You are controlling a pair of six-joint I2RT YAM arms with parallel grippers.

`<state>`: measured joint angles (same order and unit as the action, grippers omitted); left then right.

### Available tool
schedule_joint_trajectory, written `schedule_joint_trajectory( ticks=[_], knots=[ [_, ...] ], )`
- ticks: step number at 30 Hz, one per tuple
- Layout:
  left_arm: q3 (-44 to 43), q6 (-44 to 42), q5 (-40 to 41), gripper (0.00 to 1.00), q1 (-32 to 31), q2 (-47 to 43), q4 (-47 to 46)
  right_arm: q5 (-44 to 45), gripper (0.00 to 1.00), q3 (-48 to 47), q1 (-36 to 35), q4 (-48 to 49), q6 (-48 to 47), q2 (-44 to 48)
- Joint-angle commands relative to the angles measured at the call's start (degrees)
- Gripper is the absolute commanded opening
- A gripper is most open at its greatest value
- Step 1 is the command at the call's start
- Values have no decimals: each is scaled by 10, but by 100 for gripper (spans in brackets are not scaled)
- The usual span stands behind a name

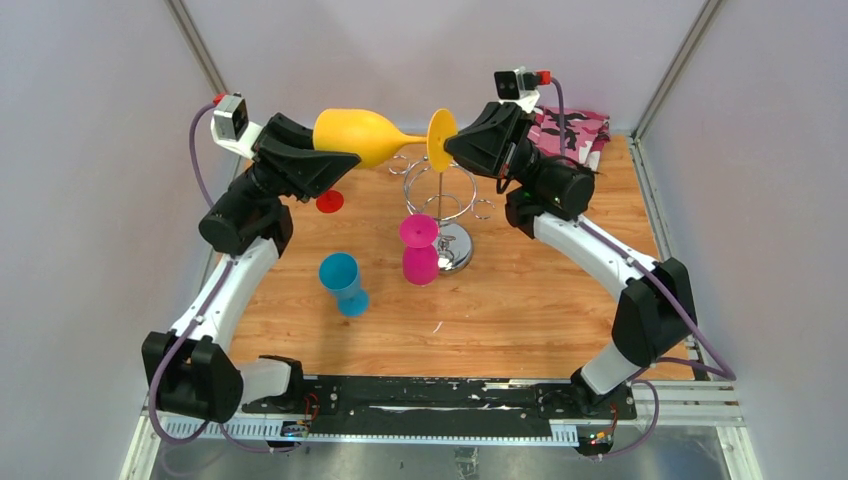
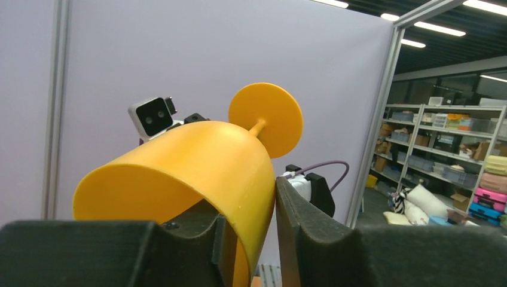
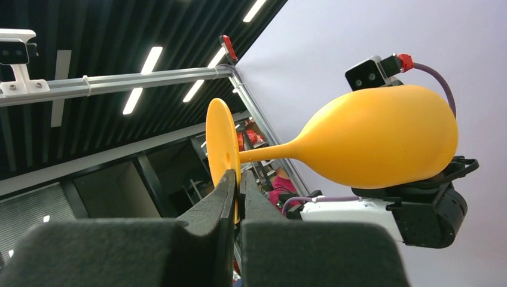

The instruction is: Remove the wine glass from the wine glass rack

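A yellow wine glass [image 1: 365, 135] hangs on its side in the air, just above and behind the chrome wine glass rack [image 1: 440, 188], clear of its hooks. My left gripper [image 1: 335, 160] is closing on the bowl's wall at the rim, one finger inside the bowl and the other outside. In the left wrist view the bowl [image 2: 197, 161] fills the middle, with the left gripper [image 2: 257, 206] closing on its wall. My right gripper [image 1: 452, 145] is shut on the glass's round foot [image 3: 220, 143]. The right wrist view shows the right gripper [image 3: 238, 185] clamping the disc's lower edge.
On the wooden table, a pink glass [image 1: 420, 250] stands upside down beside the rack's disc base [image 1: 458, 250]. A blue glass [image 1: 342, 283] stands to the front left. A red foot disc [image 1: 329, 202] shows under my left arm. A pink patterned cloth [image 1: 572, 130] lies at the back right.
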<state>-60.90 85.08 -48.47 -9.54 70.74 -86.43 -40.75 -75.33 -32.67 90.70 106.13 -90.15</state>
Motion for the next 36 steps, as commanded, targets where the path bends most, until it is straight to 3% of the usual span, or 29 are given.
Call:
schedule_joint_trajectory(
  ticks=[1, 8, 10, 12, 15, 18, 19, 22, 24, 26, 29, 33, 36],
  knots=[
    [3, 1, -28, 28, -7, -23, -39, 1, 0, -2, -2, 8, -25, -17],
    [9, -3, -34, 0, -7, -30, -39, 0, 0, 3, -2, 7, -23, -20],
    [10, -1, -32, 0, -7, -31, -39, -1, 0, 4, -2, 7, -15, -26],
    [11, 1, -28, 0, -7, -32, -39, -1, 7, 7, -1, 7, -16, -30],
    [16, 3, -18, 0, -2, -38, -39, 1, 29, 15, 0, 7, -20, -29],
    [26, 14, 10, 0, 24, -52, -38, 6, 68, 27, 4, 7, -24, -20],
    [30, 21, 26, 0, 34, -58, -39, 10, 76, 33, 7, 7, -23, -14],
    [32, 36, 43, 0, 62, -69, -39, 13, 89, 50, 19, 7, -18, -1],
    [21, 29, 45, 0, 75, -77, -10, 9, 93, 60, 28, 7, -21, 10],
    [4, -48, 39, 0, 77, -103, 107, 10, 93, 76, 38, 7, -23, 23],
    [-51, -275, 68, 0, 76, -169, 491, 7, 93, 98, 58, 7, -25, 41],
    [-209, -527, 219, 0, 77, -207, 934, -3, 93, 116, 85, 6, -26, 66],
    [-344, -615, 344, 0, 76, -180, 1150, -29, 94, 116, 106, -8, -30, 81]
  ],
)
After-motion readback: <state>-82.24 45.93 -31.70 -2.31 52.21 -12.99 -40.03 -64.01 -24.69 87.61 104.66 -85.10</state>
